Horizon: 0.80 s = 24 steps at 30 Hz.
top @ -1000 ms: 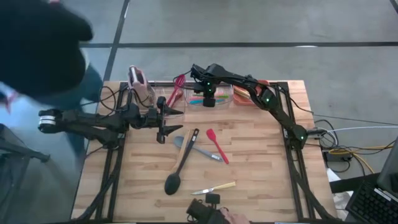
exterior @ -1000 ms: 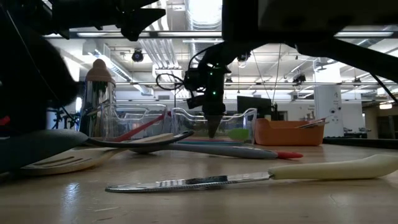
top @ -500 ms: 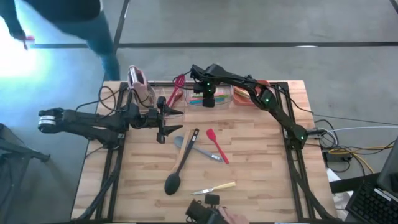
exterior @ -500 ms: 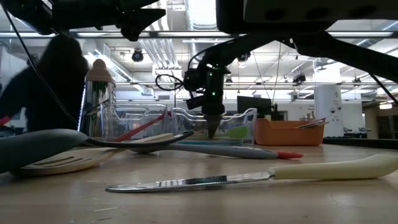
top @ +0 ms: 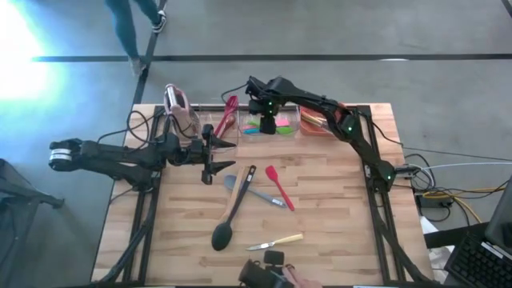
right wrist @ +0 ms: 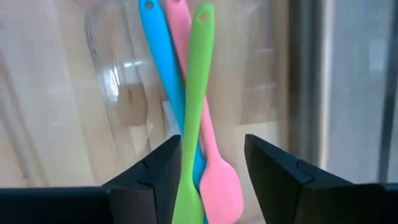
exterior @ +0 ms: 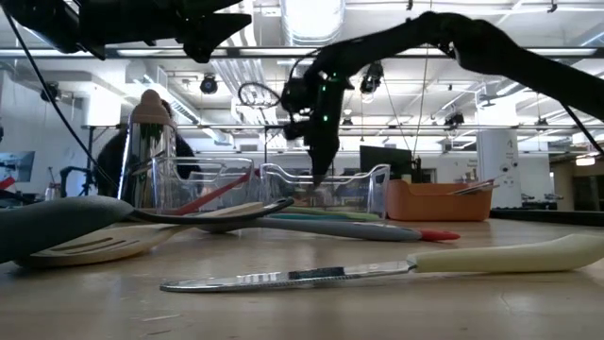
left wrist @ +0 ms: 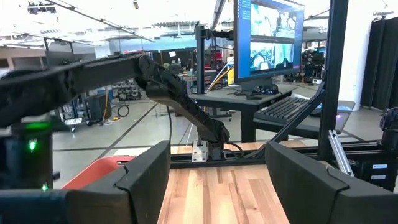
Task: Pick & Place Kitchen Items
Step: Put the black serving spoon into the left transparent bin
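My right gripper [top: 268, 120] hangs open and empty over the middle clear bin [top: 290, 112], its fingertips at about the bin's rim height in the low view [exterior: 319, 175]. In the bin lie a green spatula [right wrist: 193, 118], a blue one [right wrist: 160, 74] and a pink one [right wrist: 214, 168], crossing each other. My left gripper [top: 216, 157] is open and empty, held level above the table left of the loose utensils. On the table lie a black ladle [top: 226, 228], a wooden spatula [top: 237, 192], a grey-blue spatula [top: 240, 186], a red spatula [top: 279, 187] and a pale-handled knife [top: 276, 241].
A red spatula [top: 226, 116] leans in the left clear bin. A pink-topped rack [top: 178, 104] stands at the far left, an orange bin [top: 320, 122] at the far right. A black object [top: 268, 268] sits at the near edge. A person walks beyond the far left corner.
My right gripper has risen out of the middle clear bin and gone a little toward the far edge; the pink spatula under it now shows. The person behind the far left corner has walked away from the table.
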Each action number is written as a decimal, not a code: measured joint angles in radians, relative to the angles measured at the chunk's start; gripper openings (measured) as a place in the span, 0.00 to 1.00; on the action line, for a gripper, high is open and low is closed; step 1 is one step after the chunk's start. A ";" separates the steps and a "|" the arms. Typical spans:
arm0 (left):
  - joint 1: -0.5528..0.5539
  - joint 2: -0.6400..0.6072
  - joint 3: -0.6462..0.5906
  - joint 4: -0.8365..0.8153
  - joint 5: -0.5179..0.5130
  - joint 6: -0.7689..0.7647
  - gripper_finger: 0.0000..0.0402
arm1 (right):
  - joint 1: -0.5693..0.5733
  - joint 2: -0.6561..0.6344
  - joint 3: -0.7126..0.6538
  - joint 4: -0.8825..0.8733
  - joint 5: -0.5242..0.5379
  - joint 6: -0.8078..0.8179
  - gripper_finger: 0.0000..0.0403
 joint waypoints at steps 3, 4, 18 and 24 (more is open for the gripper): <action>0.000 0.000 0.000 -0.001 0.000 0.000 0.66 | 0.008 -0.042 0.000 -0.001 0.003 0.012 0.42; 0.000 0.000 0.000 -0.003 0.000 0.000 0.66 | 0.012 -0.059 0.000 -0.002 0.003 0.018 0.42; 0.000 -0.078 -0.001 -0.125 0.000 -0.026 0.66 | 0.278 -0.173 0.001 -0.143 -0.009 0.057 0.33; 0.000 -0.126 -0.001 -0.251 0.000 -0.073 0.66 | 0.434 -0.173 -0.010 -0.158 -0.009 0.095 0.30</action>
